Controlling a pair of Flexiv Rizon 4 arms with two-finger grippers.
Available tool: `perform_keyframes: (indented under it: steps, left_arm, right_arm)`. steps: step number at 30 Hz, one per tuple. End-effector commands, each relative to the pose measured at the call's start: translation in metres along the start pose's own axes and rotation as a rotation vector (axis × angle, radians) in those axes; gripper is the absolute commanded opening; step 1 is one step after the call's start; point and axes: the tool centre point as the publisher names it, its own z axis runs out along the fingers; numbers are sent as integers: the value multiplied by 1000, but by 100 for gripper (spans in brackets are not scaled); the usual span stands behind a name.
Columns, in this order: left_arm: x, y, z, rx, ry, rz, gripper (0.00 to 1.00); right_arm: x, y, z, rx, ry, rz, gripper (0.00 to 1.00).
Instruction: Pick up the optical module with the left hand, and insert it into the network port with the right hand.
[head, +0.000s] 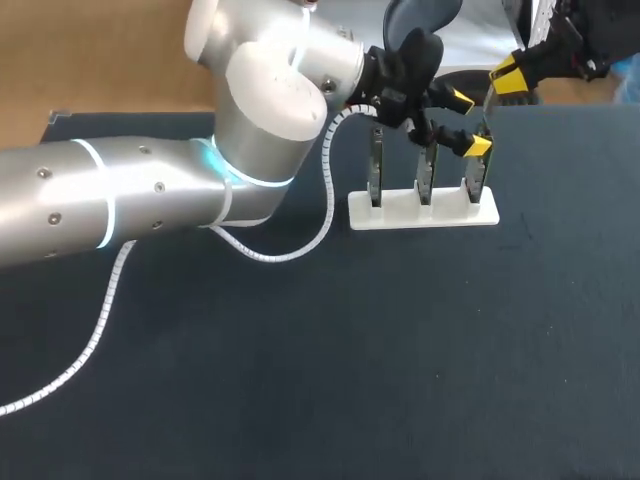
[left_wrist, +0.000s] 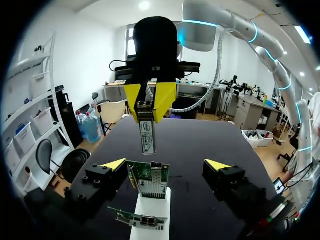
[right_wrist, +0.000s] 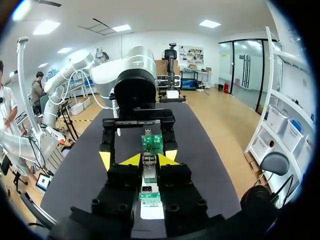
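Silver module is pinched in right gripper, just above port of card. Left gripper is spread wide, empty, around card. Slight tilt possibly present, but module hangs free above port rim.

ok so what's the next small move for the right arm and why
Probably ease the right gripper straight down: its jaws are shut on the optical module, which hangs upright, roughly over the network port and not yet in it. The left gripper stands open on either side of the port, holding nothing.
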Motion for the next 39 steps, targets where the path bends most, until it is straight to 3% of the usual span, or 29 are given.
perform_keyframes:
  steps: [1,16,39]
  left_arm:
    - [-1,2,2,-3,36,-1,100]
    - [5,-1,6,-7,92,-6,100]
    - [8,-1,7,7,111,-5,100]
  right_arm:
    - [0,3,0,8,1,-3,0]
    - [1,6,-1,7,0,-3,0]
    - [1,8,-1,0,9,-10,0]
